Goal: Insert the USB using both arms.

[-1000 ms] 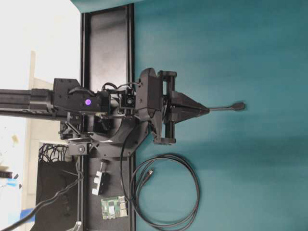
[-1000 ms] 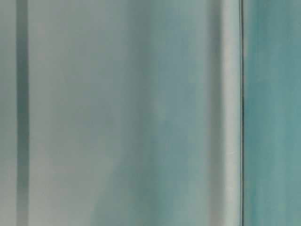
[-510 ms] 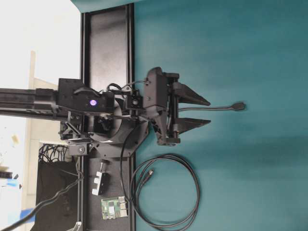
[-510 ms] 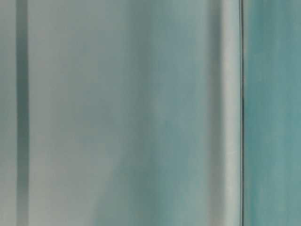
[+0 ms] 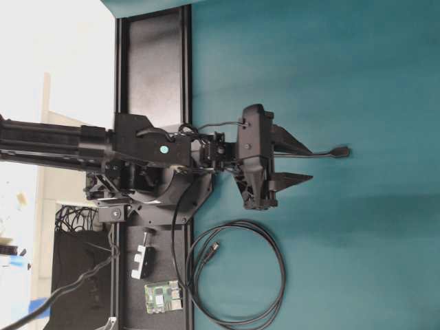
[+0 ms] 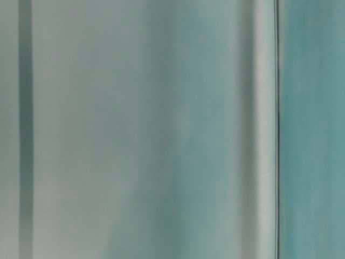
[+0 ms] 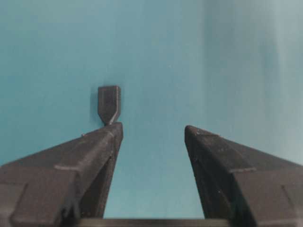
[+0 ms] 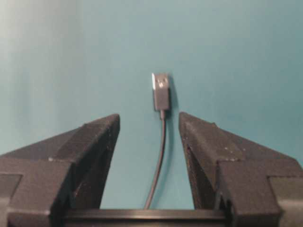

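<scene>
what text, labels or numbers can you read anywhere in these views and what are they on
No readable text in any view.
Green circuit board: any markings too small to read.
USB plug: a pale mark on its metal end, too blurred to read.
Left gripper and right gripper: plain black fingers, no label.
Black arm: a teal dot, no lettering.
Table-level view: fully blurred, nothing legible.

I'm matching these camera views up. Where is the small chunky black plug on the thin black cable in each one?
Overhead: the small chunky black plug lies right of centre, beyond the left gripper.
Table-level: not in it; the picture is only blur.
Left wrist: upper left of centre, just past one fingertip.
Right wrist: not in it; a silver-tipped plug lies there instead.
Shared landmark: the teal mat.
</scene>
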Available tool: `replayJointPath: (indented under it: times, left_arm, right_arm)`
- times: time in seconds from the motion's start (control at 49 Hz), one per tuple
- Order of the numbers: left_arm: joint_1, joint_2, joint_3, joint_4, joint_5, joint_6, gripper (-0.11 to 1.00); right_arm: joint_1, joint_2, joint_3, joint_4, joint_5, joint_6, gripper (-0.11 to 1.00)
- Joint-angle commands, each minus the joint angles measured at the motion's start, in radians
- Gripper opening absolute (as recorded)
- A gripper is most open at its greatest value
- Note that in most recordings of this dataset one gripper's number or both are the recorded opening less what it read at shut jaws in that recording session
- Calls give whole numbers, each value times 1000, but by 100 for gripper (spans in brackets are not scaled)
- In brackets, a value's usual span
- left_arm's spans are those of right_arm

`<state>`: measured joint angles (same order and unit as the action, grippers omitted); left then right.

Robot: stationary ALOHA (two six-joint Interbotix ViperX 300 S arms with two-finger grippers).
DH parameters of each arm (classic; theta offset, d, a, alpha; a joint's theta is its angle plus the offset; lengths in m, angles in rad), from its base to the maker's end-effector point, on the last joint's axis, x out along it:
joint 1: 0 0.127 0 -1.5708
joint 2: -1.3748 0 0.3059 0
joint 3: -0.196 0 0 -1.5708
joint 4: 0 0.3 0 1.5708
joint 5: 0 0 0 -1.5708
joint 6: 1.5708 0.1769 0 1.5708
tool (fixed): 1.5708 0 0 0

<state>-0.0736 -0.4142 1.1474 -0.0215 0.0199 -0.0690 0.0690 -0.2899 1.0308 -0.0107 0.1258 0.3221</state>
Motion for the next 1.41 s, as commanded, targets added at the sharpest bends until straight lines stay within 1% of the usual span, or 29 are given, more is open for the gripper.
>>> replayJointPath:
  times: [0.0,0.143,0.326,0.449,0.53,0.734,0.857,1.04,1.142,1.387]
  left_arm:
    - [-3,18,-14,2,-17,2,67]
    - [-3,46,-17,2,-28,18,67]
    - [5,55,-21,2,-20,69,67]
    - [28,54,-21,2,-25,98,68]
    - [49,54,-21,2,-26,107,71]
    - [84,63,-21,3,-28,117,80]
    - [87,80,-23,5,-35,132,80]
    - [87,114,-38,5,-41,178,80]
    - [87,127,-46,6,-41,190,80]
    - [87,132,-48,5,-54,190,80]
  right_arm:
    - [3,31,-32,-2,-15,0,55]
    - [3,95,-63,-2,-26,-2,55]
    - [3,175,-112,-2,-26,-2,55]
    - [3,212,-127,-2,-26,-2,54]
    - [3,225,-137,-2,-25,-2,54]
    - [3,236,-132,-3,-25,-3,54]
    - [3,239,-124,-20,-23,-3,54]
    - [3,256,-123,-49,-23,-3,54]
    - [3,275,-124,-51,-23,-2,54]
    - [3,314,-135,-54,-23,-3,54]
